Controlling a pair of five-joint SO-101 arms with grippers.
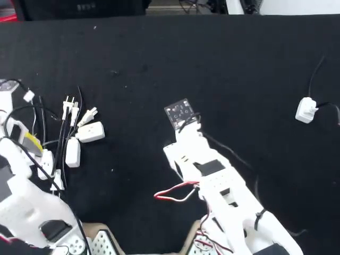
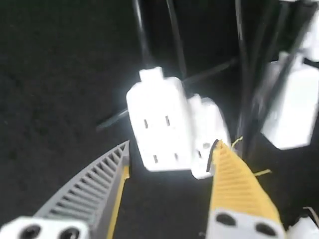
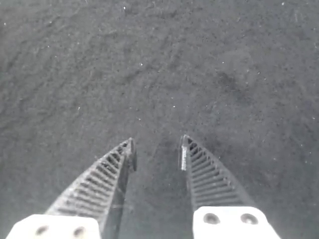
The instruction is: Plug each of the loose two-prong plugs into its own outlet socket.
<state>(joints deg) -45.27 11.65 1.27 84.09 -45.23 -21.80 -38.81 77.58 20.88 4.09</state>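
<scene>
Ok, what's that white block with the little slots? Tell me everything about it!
The outlet block looks like glossy white plastic with rounded corners, two pairs of empty slots on its face and a small tab at one end. It lies on the black cloth, a smaller white piece against its side, at the tips of the left gripper's open jaws.

Wht outlet (image 2: pixel 159 124) — blk tablecloth (image 1: pixel 223 58).

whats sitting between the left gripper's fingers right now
The near end of a white outlet block, in the left wrist view; the left gripper is open.
</scene>
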